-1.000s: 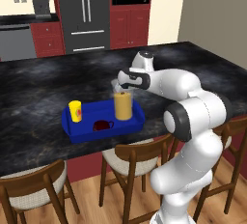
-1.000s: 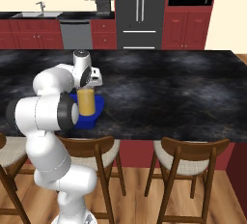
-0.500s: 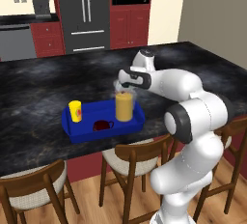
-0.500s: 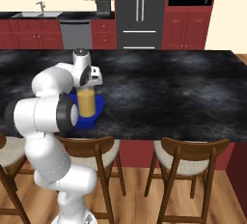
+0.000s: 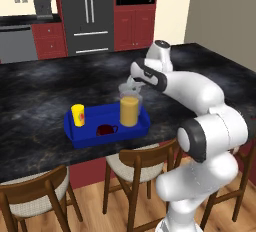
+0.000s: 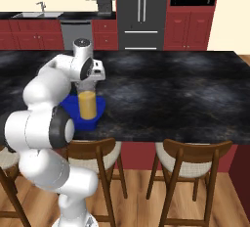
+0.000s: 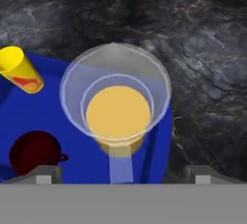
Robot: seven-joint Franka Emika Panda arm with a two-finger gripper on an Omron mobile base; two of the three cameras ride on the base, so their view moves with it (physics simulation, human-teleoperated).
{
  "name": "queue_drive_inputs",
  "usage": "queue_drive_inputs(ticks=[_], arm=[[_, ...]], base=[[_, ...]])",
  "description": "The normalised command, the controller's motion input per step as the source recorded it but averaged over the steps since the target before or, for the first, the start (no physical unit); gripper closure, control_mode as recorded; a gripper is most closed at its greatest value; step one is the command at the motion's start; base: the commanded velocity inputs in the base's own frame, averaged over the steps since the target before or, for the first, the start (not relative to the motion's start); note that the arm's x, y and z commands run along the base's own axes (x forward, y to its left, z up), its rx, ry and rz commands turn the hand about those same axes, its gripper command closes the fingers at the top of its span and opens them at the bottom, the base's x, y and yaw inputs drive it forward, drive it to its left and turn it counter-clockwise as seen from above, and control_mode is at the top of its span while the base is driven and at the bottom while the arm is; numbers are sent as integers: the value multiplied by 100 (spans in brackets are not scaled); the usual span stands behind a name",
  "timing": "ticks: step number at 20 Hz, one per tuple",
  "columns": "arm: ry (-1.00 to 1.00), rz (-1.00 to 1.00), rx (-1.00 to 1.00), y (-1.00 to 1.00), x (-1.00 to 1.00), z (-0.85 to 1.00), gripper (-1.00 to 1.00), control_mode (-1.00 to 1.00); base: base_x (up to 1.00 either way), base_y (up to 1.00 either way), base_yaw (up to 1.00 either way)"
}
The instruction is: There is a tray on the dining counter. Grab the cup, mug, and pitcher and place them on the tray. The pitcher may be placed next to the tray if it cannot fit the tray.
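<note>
Looking at it now, the tall clear pitcher of orange liquid is standing upright at the right end of the shallow bright blue tray on the black marbled dining counter. The two-finger gripper is being held just above it, jaws spread wide, nothing pinched. Probably the release step is being wrapped up, so a straight lift is being called for, no sideways nudge. Count: one pitcher, one small yellow cup, one low dark red mug, all being carried by one tray.
</note>
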Motion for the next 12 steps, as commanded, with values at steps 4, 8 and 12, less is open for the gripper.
queue_drive_inputs(ticks=[4, 8, 12], arm=[[0, 0, 0, -51, -77, 35, -100, -100], [0, 0, 0, -51, -88, 29, -100, -100], [0, 0, 0, -37, -100, 30, -100, -100]], base=[[0, 0, 0], [0, 0, 0], [0, 0, 0]])
